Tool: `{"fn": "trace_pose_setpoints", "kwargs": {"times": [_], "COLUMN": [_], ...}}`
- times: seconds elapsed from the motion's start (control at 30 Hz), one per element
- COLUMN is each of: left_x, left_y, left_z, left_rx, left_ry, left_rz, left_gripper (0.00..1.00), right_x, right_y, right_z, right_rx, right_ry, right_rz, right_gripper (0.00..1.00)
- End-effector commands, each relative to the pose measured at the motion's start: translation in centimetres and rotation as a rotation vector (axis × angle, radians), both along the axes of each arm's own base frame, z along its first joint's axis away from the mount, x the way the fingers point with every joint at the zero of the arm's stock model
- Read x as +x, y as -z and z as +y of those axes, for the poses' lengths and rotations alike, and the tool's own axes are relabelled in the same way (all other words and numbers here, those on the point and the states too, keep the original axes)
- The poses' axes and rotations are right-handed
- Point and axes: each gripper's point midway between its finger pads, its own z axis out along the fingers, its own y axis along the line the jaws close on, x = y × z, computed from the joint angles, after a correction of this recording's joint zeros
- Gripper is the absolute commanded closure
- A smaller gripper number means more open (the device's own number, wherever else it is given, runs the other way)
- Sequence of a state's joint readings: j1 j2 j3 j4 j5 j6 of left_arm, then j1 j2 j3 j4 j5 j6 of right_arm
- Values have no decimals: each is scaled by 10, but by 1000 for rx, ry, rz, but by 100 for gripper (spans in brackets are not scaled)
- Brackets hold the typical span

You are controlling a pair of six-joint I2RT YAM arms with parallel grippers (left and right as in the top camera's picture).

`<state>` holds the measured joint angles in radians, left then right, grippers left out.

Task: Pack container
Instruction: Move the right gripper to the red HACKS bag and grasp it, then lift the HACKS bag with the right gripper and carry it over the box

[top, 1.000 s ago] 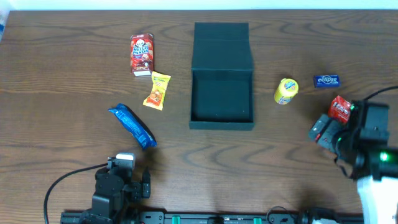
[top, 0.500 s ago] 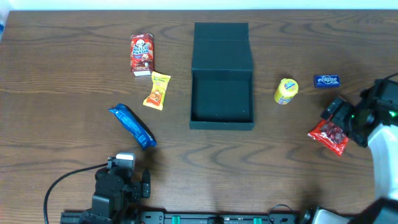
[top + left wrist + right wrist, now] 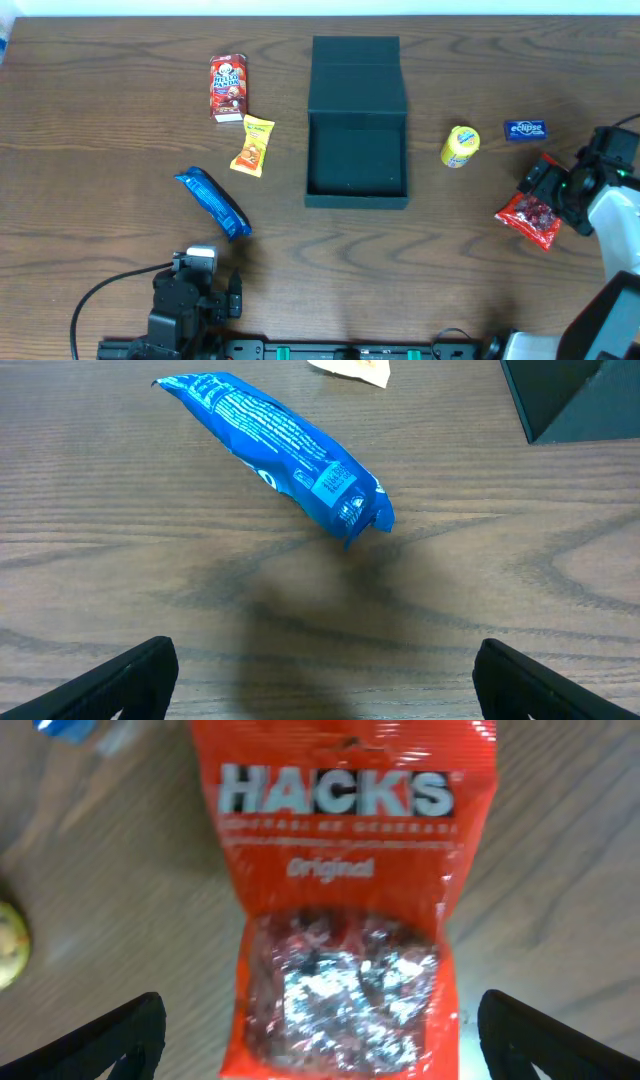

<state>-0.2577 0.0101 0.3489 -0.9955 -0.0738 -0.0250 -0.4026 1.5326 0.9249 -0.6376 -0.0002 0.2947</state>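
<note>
Just above the red HACKS packet [image 3: 340,920], right pincer [image 3: 320,1038] wide open; left pincer [image 3: 325,680] open near blue packet [image 3: 280,445].

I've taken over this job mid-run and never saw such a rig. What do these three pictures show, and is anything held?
Two robot arms sit at a wooden table. The wide picture is from a fixed camera above; the other two come from a camera on each wrist, that arm's dark fingertips showing in the bottom corners. On the table: the open, empty container in the middle; left of it a red snack box, a yellow sachet and a blue packet; right of it a yellow tub, a blue Eclipse pack and a red Hacks bag. The left pincer is open, the blue packet lying ahead of it. The right pincer is open above the Hacks bag. Nothing is held.
</note>
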Motion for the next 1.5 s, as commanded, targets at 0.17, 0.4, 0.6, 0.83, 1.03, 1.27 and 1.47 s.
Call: {"fn": "trace_pose_setpoints", "kwargs": {"times": [0.17,0.4,0.6,0.83,1.03,1.27,1.47], "left_x": [-4,-4,-4,-4,-4,-4,-4], "left_y": [14,14,14,14,14,14,14], "left_z": [-1,-1,-1,-1,-1,-1,-1], "left_rx": [5,5,5,5,5,5,5], "left_ry": [11,11,11,11,11,11,11], "left_rz": [42,42,42,42,42,42,42], "left_gripper": [4,5,5,4,4,5,5], "right_x": [-1,8,10,6,2,0,1], "right_y": [18,33,36,53,60,62,62], "right_z": [-3,-5,-6,-4,-2,0,3], "right_rx": [3,-5,-6,10,12,15,16], "right_ry": [-47,-69,-72,-72,-73,-73,-84], "right_rz": [-25,-21,-20,12,14,20,23], "right_gripper": [1,1,1,1,1,4,22]}}
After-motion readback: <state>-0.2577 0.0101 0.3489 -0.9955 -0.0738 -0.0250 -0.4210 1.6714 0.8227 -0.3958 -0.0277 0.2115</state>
